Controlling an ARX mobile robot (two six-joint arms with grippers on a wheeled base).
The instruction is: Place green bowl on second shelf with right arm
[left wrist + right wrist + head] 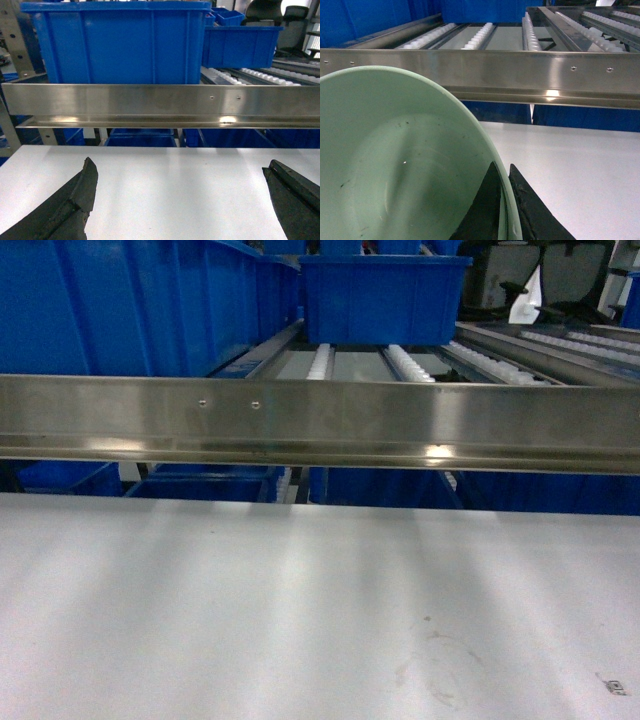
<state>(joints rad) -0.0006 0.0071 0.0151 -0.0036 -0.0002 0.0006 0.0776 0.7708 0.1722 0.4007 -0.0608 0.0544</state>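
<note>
The green bowl [405,160] fills the left of the right wrist view, tilted with its glossy inside toward the camera. My right gripper [504,172] is shut on the bowl's rim, one black finger inside and one outside. Beyond it runs the steel front rail [520,70] of a roller shelf. In the left wrist view my left gripper [180,172] stands open over the white tabletop [175,190], nothing between its fingers. Neither the bowl nor any gripper shows in the head view.
The head view shows the steel shelf rail [320,425] across the middle, white rollers [410,365] behind it and a blue bin [385,295] at the back. A large blue bin [120,42] stands on the shelf's left. More blue bins sit below the rail.
</note>
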